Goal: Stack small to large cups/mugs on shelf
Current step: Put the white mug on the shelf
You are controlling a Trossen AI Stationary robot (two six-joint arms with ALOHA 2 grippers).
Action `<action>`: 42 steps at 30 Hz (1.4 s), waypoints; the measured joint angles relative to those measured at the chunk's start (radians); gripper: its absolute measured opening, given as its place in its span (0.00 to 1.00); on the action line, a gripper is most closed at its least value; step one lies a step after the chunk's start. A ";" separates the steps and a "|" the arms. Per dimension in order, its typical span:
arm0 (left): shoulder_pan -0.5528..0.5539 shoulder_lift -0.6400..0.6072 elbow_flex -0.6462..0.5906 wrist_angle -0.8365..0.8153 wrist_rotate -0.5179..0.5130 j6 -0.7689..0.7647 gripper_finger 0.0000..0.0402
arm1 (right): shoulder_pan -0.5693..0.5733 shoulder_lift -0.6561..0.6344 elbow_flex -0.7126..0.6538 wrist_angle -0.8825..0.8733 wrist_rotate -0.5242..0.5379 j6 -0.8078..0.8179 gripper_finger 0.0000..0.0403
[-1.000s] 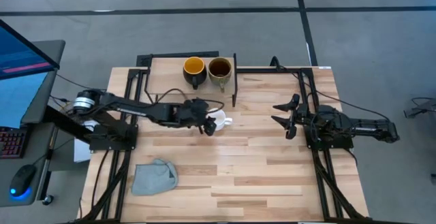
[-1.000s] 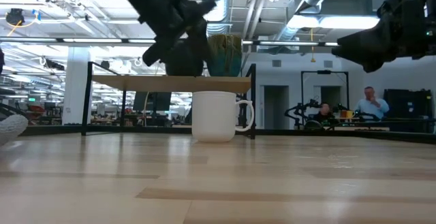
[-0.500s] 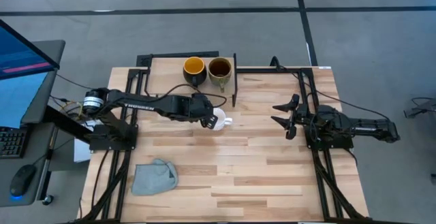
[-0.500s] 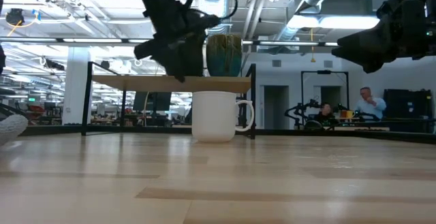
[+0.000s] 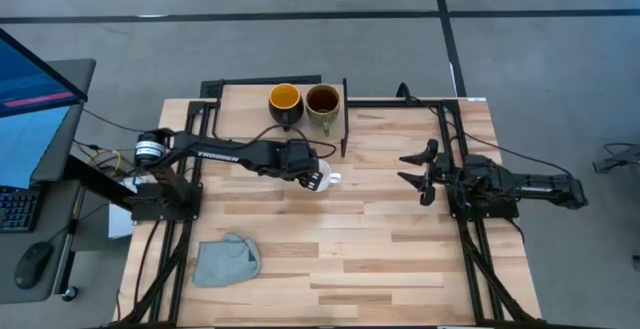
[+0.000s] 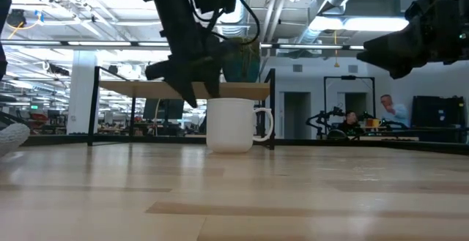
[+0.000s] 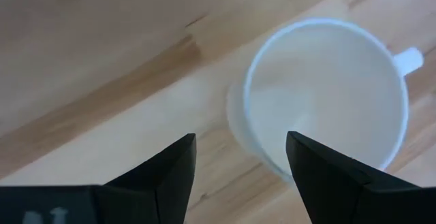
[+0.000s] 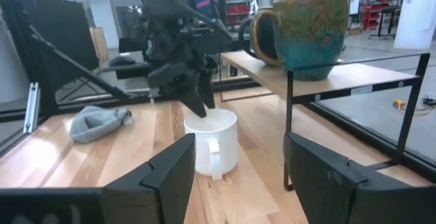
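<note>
A small white mug (image 5: pixel 327 179) stands upright on the tabletop in front of the shelf (image 5: pixel 245 109), its handle (image 5: pixel 337 178) toward the table's right. It also shows in the low view (image 6: pixel 231 124). A dark mug with orange inside (image 5: pixel 285 99) and an olive mug with brown inside (image 5: pixel 322 99) stand side by side on the shelf. My left gripper (image 7: pixel 242 163) is open and points down just above the white mug's rim, on the side away from the handle. One finger is over the inside and one is outside. My right gripper (image 5: pixel 410 169) is open and empty at the table's right.
A grey-blue cloth (image 5: pixel 227 259) lies crumpled near the table's front left. The shelf's black metal legs (image 6: pixel 272 109) stand just behind the white mug. Bare tabletop (image 5: pixel 380 249) lies between the arms and toward the near edge.
My left gripper has moved a little toward the table's right and far edge and come down onto the white mug's rim, tipping to point more steeply down. The white mug has stayed in place.
</note>
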 joint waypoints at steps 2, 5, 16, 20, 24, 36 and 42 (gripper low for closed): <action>0.004 0.013 0.000 0.018 0.012 0.000 0.55 | 0.000 0.010 0.000 -0.002 0.000 0.000 0.61; 0.012 0.019 -0.001 0.015 0.022 0.000 0.55 | 0.000 0.019 0.000 0.000 0.000 0.000 0.61; 0.021 0.032 -0.001 0.103 0.043 0.143 0.55 | 0.000 0.019 0.000 -0.002 0.000 0.000 0.61; 0.021 0.032 -0.001 0.130 0.044 0.135 0.55 | 0.000 0.019 0.000 -0.002 0.000 0.000 0.61; 0.021 0.032 -0.001 0.130 0.045 0.135 0.55 | 0.000 0.019 0.000 -0.002 0.000 0.000 0.61; 0.020 0.032 -0.001 0.091 0.044 0.115 0.51 | 0.000 0.019 0.000 -0.002 -0.001 0.000 0.61; 0.020 0.032 -0.001 0.091 0.042 0.126 0.42 | 0.000 0.019 0.000 -0.002 -0.001 0.000 0.61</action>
